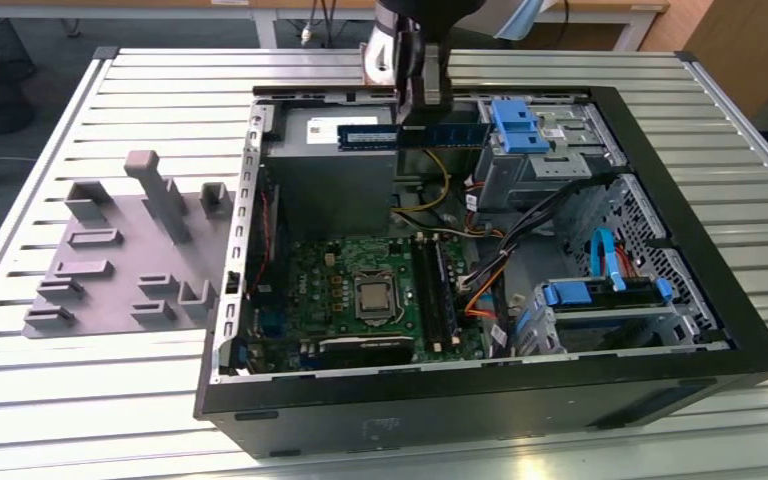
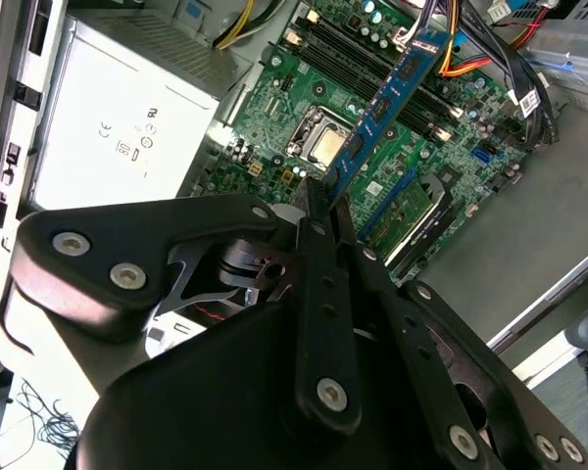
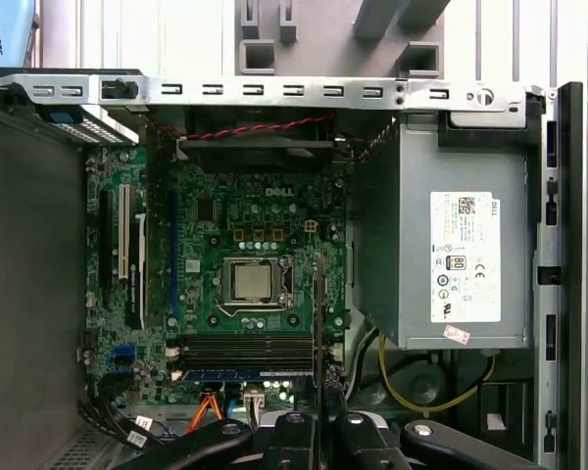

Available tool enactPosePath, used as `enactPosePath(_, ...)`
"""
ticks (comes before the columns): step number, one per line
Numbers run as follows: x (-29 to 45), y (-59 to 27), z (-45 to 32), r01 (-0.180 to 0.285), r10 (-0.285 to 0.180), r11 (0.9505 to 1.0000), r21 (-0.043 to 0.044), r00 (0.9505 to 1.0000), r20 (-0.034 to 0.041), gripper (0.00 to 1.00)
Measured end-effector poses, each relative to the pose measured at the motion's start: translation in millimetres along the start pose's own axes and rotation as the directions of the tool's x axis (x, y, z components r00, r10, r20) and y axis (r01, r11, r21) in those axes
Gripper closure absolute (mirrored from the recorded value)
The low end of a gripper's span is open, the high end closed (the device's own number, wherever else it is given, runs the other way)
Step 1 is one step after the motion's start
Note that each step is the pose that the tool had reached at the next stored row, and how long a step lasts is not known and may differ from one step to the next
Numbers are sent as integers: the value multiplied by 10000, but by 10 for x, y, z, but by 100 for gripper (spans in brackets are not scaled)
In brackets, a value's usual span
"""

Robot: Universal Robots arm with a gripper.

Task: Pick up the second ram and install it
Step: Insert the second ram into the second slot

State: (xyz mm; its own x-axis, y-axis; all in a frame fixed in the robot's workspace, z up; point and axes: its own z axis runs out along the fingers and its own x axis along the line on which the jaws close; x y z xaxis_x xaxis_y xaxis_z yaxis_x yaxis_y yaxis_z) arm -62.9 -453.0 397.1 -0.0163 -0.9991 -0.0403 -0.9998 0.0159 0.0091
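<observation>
The claw [image 1: 418,122] is clenched on the second ram [image 1: 411,136], gripping it near mid-length. The ram hangs level above the open case [image 1: 491,405], to one side of the power supply [image 1: 324,180] housed at one end of the case. Inside the case, the motherboard [image 3: 255,225] carries the memory slots [image 3: 240,345]. One slot holds a blue stick [image 3: 245,374]. A grey tray [image 1: 117,290] lies on the tabletop [image 1: 64,400] beside the case.
</observation>
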Motion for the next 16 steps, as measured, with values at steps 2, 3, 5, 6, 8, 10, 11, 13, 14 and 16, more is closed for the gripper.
enactPosePath(2, 0, 0, 1, -107, 107, 9999, 4, 9999, -1, 86)
enactPosePath(3, 0, -1, 1, -238, 238, 9997, 9, 9997, -1, 86)
enactPosePath(5, 0, 0, 2, -563, 563, 9984, 22, 9984, 1, 86)
enactPosePath(6, 0, 0, 3, -717, 717, 9974, 29, 9974, 1, 86)
enactPosePath(8, 0, 0, 4, -939, 939, 9956, 38, 9956, 2, 86)
enactPosePath(10, 0, 0, 5, -1131, 1131, 9936, 45, 9936, 2, 86)
enactPosePath(11, 0, 0, 6, -1216, 1216, 9926, 49, 9926, 2, 86)
enactPosePath(13, 0, 0, 7, -1366, 1366, 9906, 56, 9906, 4, 86)
enactPosePath(14, 0, 0, 7, -1440, 1440, 9896, 58, 9896, 4, 86)
enactPosePath(16, 0, 0, 8, -1598, 1598, 9871, 65, 9871, 4, 86)
